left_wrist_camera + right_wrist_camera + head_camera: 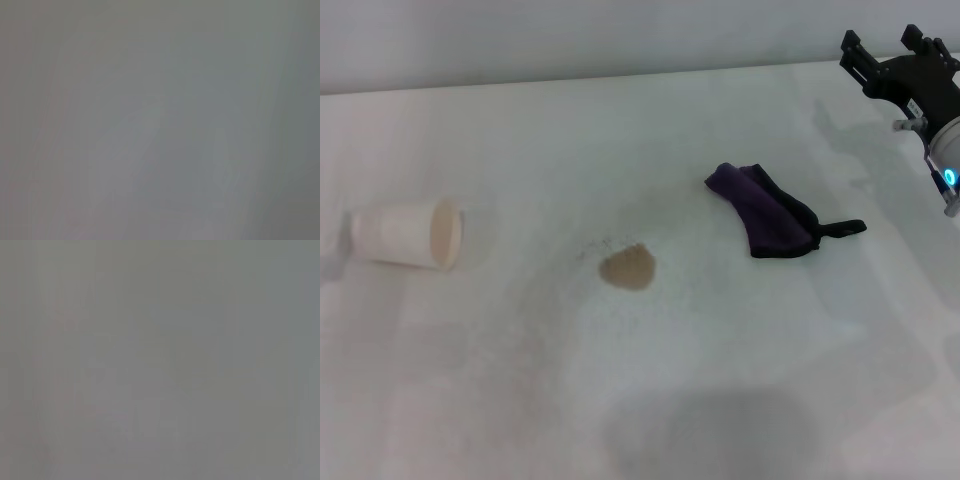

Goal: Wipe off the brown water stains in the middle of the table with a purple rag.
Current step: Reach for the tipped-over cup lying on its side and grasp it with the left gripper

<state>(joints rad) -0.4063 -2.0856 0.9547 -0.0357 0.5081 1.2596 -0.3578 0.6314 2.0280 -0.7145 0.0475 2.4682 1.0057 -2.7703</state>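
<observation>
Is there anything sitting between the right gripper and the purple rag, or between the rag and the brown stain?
Nothing visible. The right gripper hangs above the table beyond the purple rag, and only bare tabletop separates the rag from the brown water stains.

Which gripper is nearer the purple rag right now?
Right. The right gripper is up at the table's far right edge, beyond the purple rag and not touching it. The left gripper is not in view.

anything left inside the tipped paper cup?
The paper cup lies on its side on the table, mouth facing the brown water stains. The inner wall looks tan-tinted; no pooled liquid shows, but the deep end is hidden.
</observation>
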